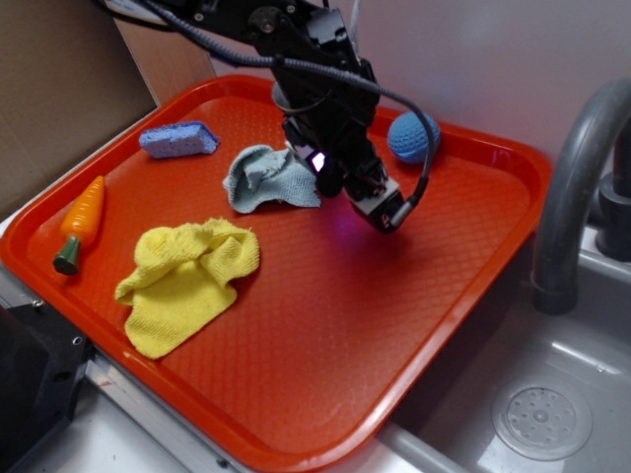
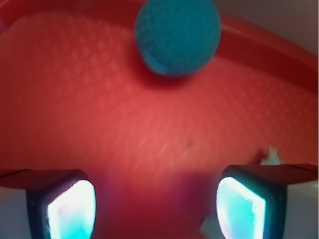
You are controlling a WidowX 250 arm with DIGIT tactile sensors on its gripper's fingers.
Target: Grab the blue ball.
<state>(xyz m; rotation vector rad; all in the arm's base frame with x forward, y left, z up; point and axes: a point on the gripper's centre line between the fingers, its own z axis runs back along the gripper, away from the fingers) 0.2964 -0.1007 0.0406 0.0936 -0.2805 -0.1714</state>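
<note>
**Blue ball not yet reached on the red tray**

A small round medium-blue ball of knitted yarn (image 1: 413,136) is seen resting at the far edge of a red plastic tray with a textured floor (image 1: 335,335), close against the raised rim. In the wrist view it lies ahead of the fingers, centred between them but well apart, with bare tray between. The black robot gripper (image 1: 380,205) is held low over the tray, near the ball; its jaws are spread wide and nothing is held between them. The glowing finger pads (image 2: 75,209) are seen at either side of the wrist frame.

A crumpled grey-blue cloth rag (image 1: 264,179) lies just beside the gripper, a yellow towel (image 1: 187,281) nearer the front, a flat blue-purple sponge (image 1: 179,139) and an orange toy carrot (image 1: 81,221) at the left. The approach is judged unfinished: the ball is still to be straddled, gripped and lifted.
</note>
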